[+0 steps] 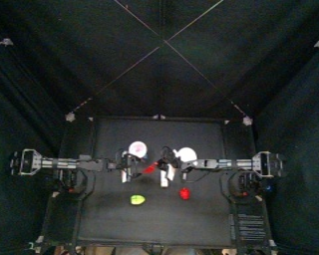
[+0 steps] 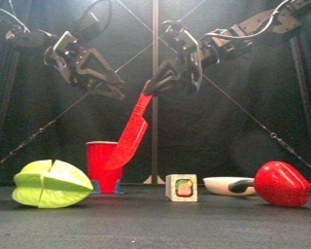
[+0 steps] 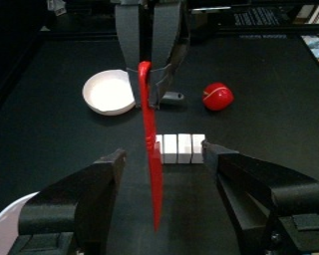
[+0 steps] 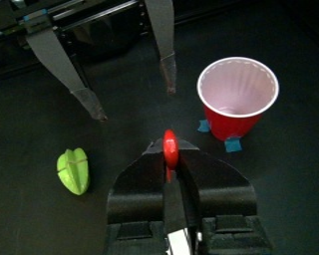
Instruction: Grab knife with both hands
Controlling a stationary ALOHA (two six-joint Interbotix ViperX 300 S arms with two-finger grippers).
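Observation:
The knife is a thin red strip that hangs slanted above the table, its upper end in my right gripper, which is shut on it. In the right wrist view the knife runs out from between the closed jaws. My left gripper is open just beside the blade. In the left wrist view the knife lies lengthwise between the spread left fingers, touching neither. The top view shows the knife between both arms at mid-table.
A red cup stands below the knife. A yellow-green lump lies front left and a round red lump front right. A small white block and a white bowl sit between them.

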